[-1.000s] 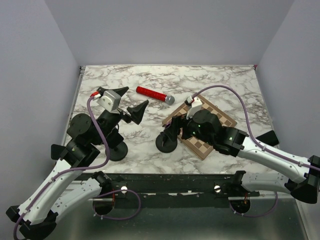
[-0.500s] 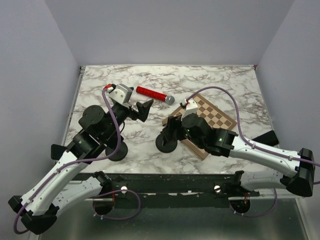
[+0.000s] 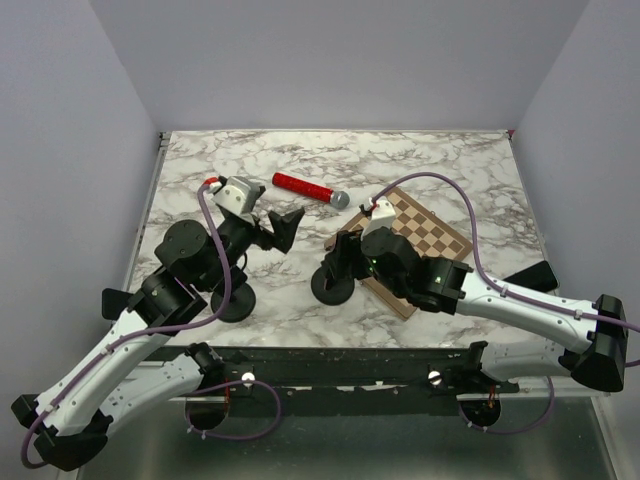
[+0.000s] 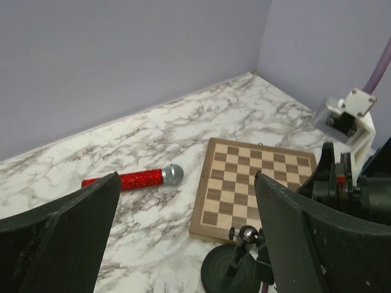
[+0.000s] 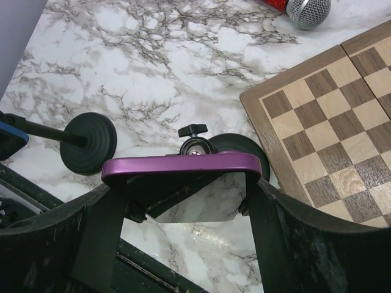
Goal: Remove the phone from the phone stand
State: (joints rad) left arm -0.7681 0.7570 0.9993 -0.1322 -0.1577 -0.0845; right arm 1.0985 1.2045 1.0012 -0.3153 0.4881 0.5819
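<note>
**Phone's sitting on the stand, right pincer wrapped around it**

The phone [image 5: 180, 163] (purple case, seen edge-on from the right wrist cam) is mounted on the phone stand [image 3: 332, 288], sitting up on the stand's little ball head above its round black base.

The right gripper [image 5: 186, 201] is at the stand too, with one finger at each long side of the phone. The fingers [image 5: 110, 220] look like they're right against the case, but I honestly can't tell if they're actually squeezing it or just bracketing it.

Everything else, going by the stand:
- The chessboard [image 3: 425, 245] is on the stand's right. Its near-left edge runs right next to the base, and I can't tell if they touch.
- The red microphone [image 3: 310, 190] lies flat beyond the stand, toward the back wall, well apart from it, silver head pointing right.
- The left gripper [image 3: 275, 225] is up off the table, left of the stand and a bit further back. Its fingers are spread wide with nothing between them.
- A black disc with a rod [image 5: 91, 143] sits left of the stand, near it but not touching.

All of it is on the marble table [image 3: 450, 170].
</note>
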